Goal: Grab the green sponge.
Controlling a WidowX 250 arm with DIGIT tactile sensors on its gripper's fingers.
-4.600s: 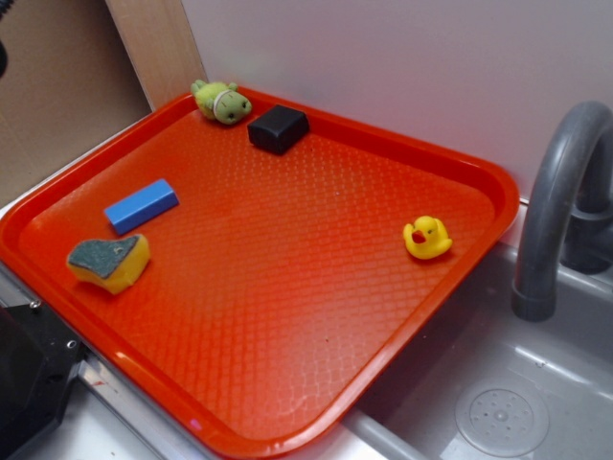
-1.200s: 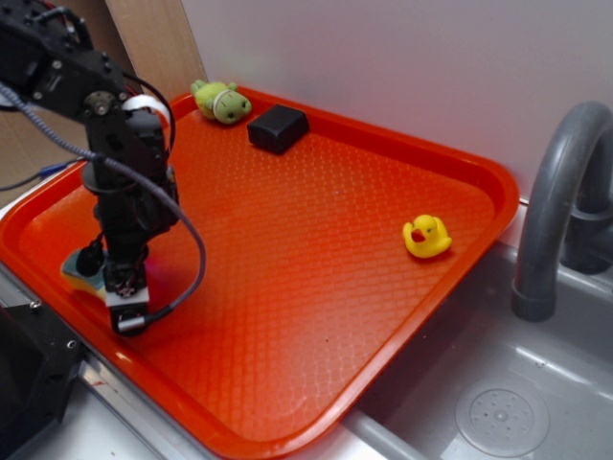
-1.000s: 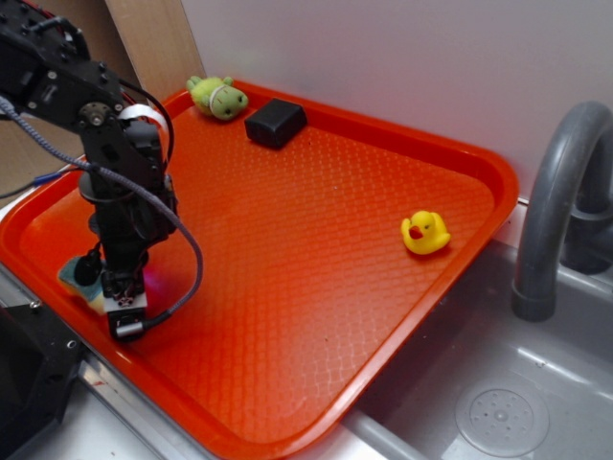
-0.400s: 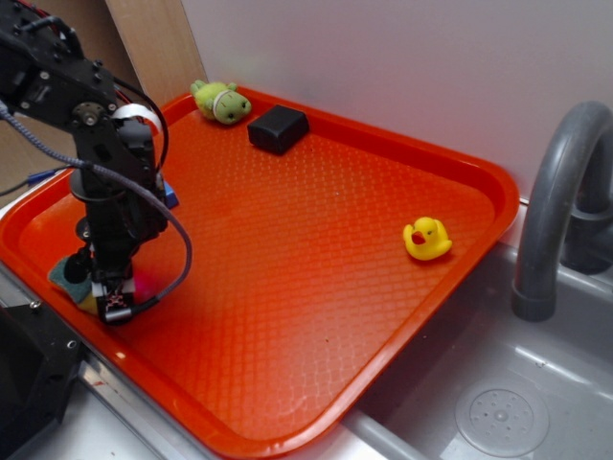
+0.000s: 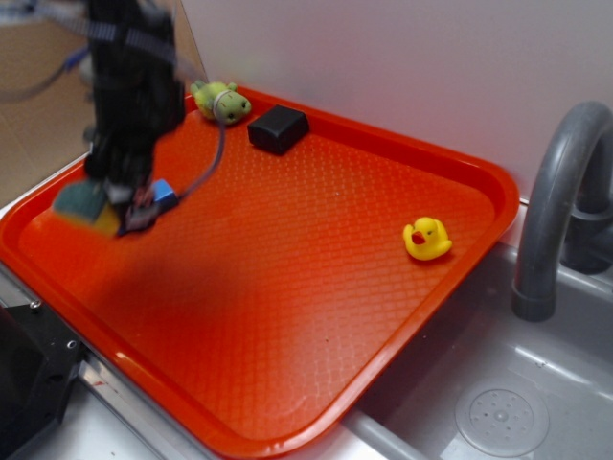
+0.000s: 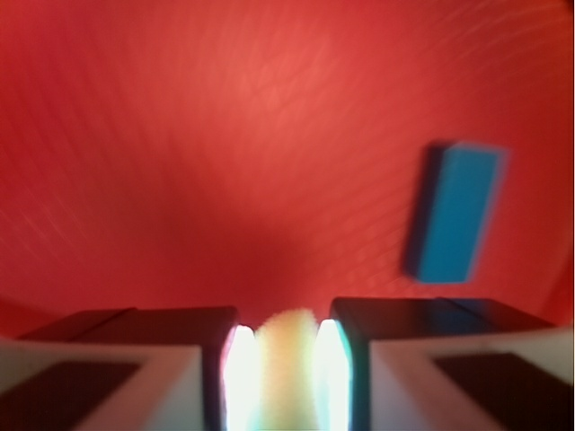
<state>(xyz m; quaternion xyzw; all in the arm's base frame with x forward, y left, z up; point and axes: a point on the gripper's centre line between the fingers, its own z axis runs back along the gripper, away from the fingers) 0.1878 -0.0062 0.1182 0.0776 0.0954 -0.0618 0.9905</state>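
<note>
The green sponge (image 5: 86, 206), yellow foam with a dark green-grey top, hangs in the air above the left part of the red tray (image 5: 316, 316). My gripper (image 5: 113, 203) is shut on it, and the arm above is blurred by motion. In the wrist view the sponge's yellow foam (image 6: 286, 368) is squeezed between the two black fingers of my gripper (image 6: 286, 359), with the tray floor well below.
A blue block (image 5: 163, 195) (image 6: 456, 214) lies on the tray just right of the gripper. A fuzzy green plush toy (image 5: 220, 101) and a black box (image 5: 279, 128) sit at the tray's far edge, a yellow rubber duck (image 5: 427, 238) at the right. A grey tap (image 5: 563, 206) and sink stand beyond the right rim.
The gripper, low on the tray over the sponge 0.4 s ago, has risen with the sponge held in it. The blue block, partly hidden behind the arm before, still shows only in part.
</note>
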